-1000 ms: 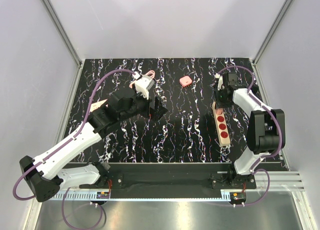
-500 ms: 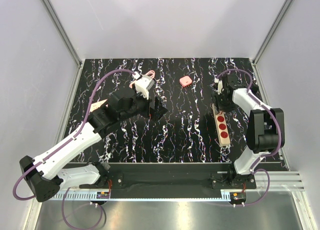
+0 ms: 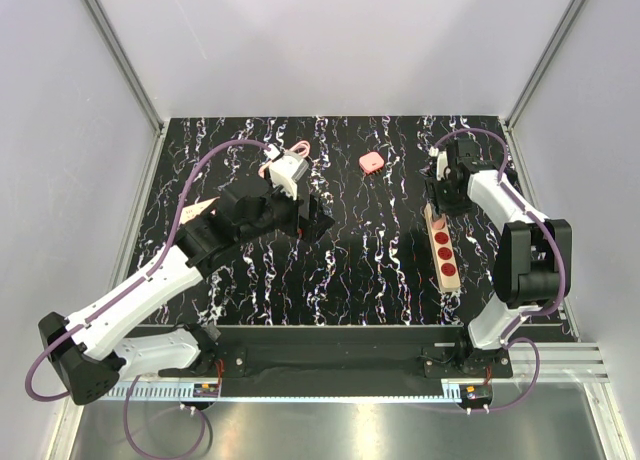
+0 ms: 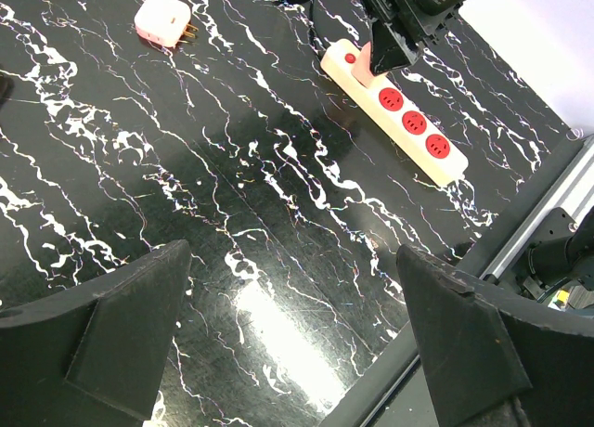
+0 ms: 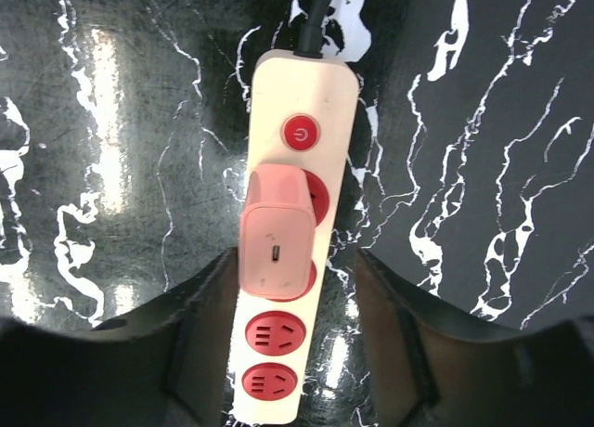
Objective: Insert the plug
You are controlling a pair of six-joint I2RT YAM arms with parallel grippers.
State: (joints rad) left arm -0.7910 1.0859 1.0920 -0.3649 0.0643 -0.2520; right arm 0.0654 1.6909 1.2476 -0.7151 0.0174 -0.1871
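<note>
Plug sat in power strip; right gripper open astride it, left gripper open. Likely next: verify seating, retract.

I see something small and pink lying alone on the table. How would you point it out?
Start at the black marbled table and look toward its far edge, right of centre. There lies the loose pink plug, a small rounded-square block with prongs, touching nothing. Unlike the pink charger at the cream power strip, no jaws hang over it.
</note>
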